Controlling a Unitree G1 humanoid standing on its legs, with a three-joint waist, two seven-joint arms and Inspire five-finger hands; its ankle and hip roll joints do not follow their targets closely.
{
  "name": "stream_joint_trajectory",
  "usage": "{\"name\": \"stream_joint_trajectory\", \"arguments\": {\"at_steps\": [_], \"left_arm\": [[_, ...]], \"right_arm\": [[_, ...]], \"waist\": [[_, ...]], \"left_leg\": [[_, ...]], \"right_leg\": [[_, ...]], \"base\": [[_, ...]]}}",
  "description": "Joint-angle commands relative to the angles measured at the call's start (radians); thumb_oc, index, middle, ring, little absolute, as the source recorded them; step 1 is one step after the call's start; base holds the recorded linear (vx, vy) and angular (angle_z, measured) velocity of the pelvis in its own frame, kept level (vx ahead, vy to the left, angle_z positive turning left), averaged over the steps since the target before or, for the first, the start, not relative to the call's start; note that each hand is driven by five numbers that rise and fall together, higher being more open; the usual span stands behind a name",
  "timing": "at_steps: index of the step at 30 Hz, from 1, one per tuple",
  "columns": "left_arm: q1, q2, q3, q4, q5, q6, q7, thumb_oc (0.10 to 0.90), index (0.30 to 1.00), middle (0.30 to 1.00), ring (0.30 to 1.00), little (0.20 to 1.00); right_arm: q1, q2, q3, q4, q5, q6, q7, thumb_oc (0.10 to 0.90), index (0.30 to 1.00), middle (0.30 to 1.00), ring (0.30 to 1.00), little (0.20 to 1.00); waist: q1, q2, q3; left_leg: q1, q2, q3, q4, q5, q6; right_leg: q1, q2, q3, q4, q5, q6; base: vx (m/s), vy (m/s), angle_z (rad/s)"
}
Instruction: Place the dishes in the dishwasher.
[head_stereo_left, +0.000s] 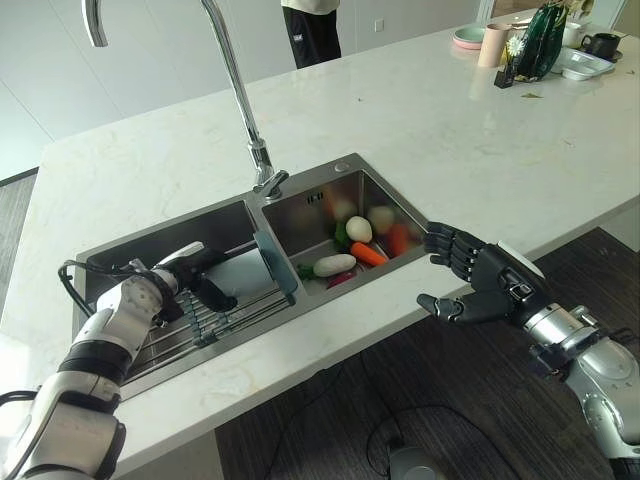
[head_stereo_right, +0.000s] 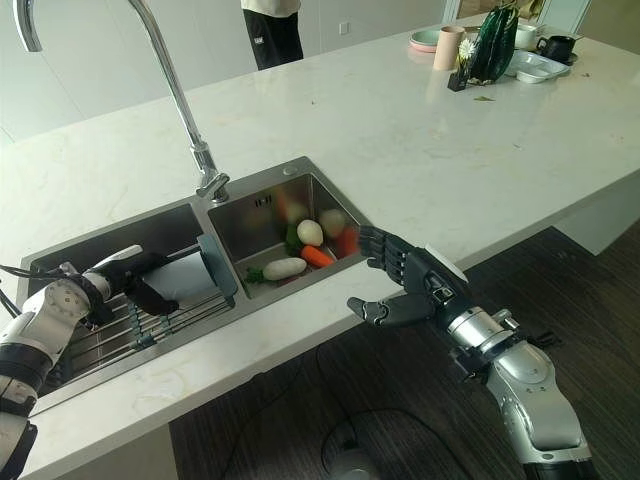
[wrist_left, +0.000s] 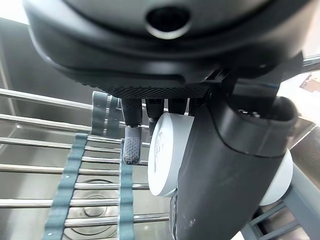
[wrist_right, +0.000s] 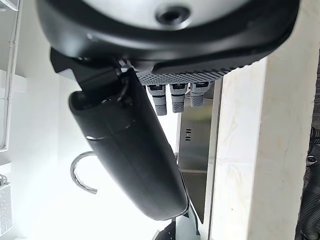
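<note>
**A:** Left eye view first: where is the white cup?

**B:** My left hand (head_stereo_left: 190, 272) is down in the left basin of the sink (head_stereo_left: 160, 232), over the wire rack (head_stereo_left: 215, 325). My thumb and fingers are curled round a white cup (wrist_left: 167, 155), held on its side just above the rack's bars.

**A:** And your other hand?

**B:** My right hand (head_stereo_left: 480, 282) hangs just off the desk's (head_stereo_left: 420, 130) front edge, beside the right basin, fingers relaxed and spread, holding nothing.

**A:** What's in that basin?

**B:** Vegetables: a carrot (head_stereo_left: 368, 253), a white radish (head_stereo_left: 334, 265) and some others. A tall faucet (head_stereo_left: 238, 90) rises behind the divider. Cups and trays (head_stereo_left: 585, 62) sit at the desk's far right corner.
</note>
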Motion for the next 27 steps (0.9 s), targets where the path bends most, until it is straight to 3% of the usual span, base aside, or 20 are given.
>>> {"name": "stream_joint_trajectory", "arguments": {"at_steps": [1,10,19,21,23,27], "left_arm": [[-0.063,0.076,0.084,-0.104,-0.054,-0.072,0.107,0.4,0.3,0.3,0.3,0.3],[0.122,0.07,0.298,-0.395,-0.142,-0.074,0.182,0.4,0.3,0.3,0.3,0.3],[0.349,0.01,0.505,-0.638,-0.145,-0.1,0.338,0.4,0.3,0.3,0.3,0.3],[0.383,-0.011,0.536,-0.673,-0.174,-0.136,0.382,0.4,0.3,0.3,0.3,0.3],[0.435,-0.09,0.588,-0.75,-0.267,-0.252,0.515,0.4,0.3,0.3,0.3,0.3],[0.54,-0.245,0.627,-0.891,-0.218,-0.352,0.581,0.4,0.3,0.3,0.3,0.3]], "right_arm": [[-0.066,-0.014,-0.051,-0.088,0.045,-0.111,-0.016,0.8,0.9,0.9,0.9,0.9],[-0.027,0.034,-0.103,-0.107,0.016,-0.109,-0.031,0.8,0.9,0.9,0.9,0.9],[-0.009,0.087,-0.124,-0.146,-0.017,-0.088,-0.078,0.8,0.9,0.9,0.9,0.9],[-0.007,0.094,-0.128,-0.151,-0.012,-0.089,-0.084,0.8,0.9,0.9,0.9,0.9],[0.006,0.121,-0.127,-0.158,-0.014,-0.103,-0.089,0.8,0.9,0.9,0.9,0.9],[0.032,0.17,-0.115,-0.186,-0.034,-0.146,-0.109,0.8,0.9,0.9,0.9,0.9]], "waist": [[0.015,0.002,-0.089],[0.063,-0.011,-0.081],[0.123,-0.023,-0.076],[0.131,-0.027,-0.075],[0.149,-0.038,-0.075],[0.179,-0.057,-0.079]], "left_leg": [[-0.014,0.04,-0.058,0.114,-0.143,-0.024],[-0.028,0.037,-0.084,0.114,-0.133,-0.026],[-0.048,0.029,-0.124,0.114,-0.125,-0.029],[-0.049,0.029,-0.13,0.114,-0.124,-0.03],[-0.052,0.028,-0.145,0.114,-0.121,-0.031],[-0.058,0.032,-0.168,0.114,-0.118,-0.037]], "right_leg": [[0.002,-0.017,-0.043,0.064,-0.083,0.078],[0.004,-0.028,-0.067,0.064,-0.084,0.073],[0.009,-0.043,-0.105,0.064,-0.091,0.065],[0.011,-0.045,-0.112,0.064,-0.093,0.063],[0.018,-0.05,-0.129,0.064,-0.098,0.059],[0.025,-0.045,-0.15,0.064,-0.11,0.043]], "base": [[0.0,0.0,0.0],[-0.01,-0.013,0.05],[-0.01,-0.036,0.12],[0.0,-0.06,0.17],[0.01,-0.128,0.22],[0.02,-0.171,0.23]]}}
